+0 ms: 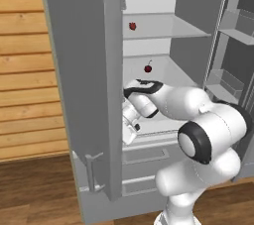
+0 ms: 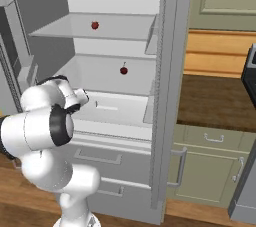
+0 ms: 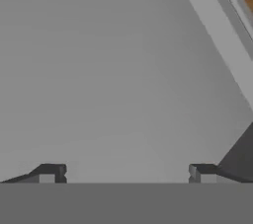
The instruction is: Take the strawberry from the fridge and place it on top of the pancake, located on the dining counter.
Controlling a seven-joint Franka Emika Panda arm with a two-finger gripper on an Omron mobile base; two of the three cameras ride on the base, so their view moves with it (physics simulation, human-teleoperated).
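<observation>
Fridge [image 1: 89, 70] open. Strawberry [image 1: 132, 26] on upper shelf, cherry [image 1: 148, 68] one shelf below. Gripper [image 3: 126, 173] spread wide, empty, low inside fridge near left door, well below strawberry. Grey surface ahead of fingertips [image 3: 49, 171].

Light: even, diffuse, bright | Shadows: soft, faint under fridge [image 1: 149, 26] shelves | Glare: mild sheen on arm [image 1: 208, 135] | Focus: slightly soft throughout, coarse resolution | Edge distortion: not apparent | Hand view: flat grey gradient
</observation>
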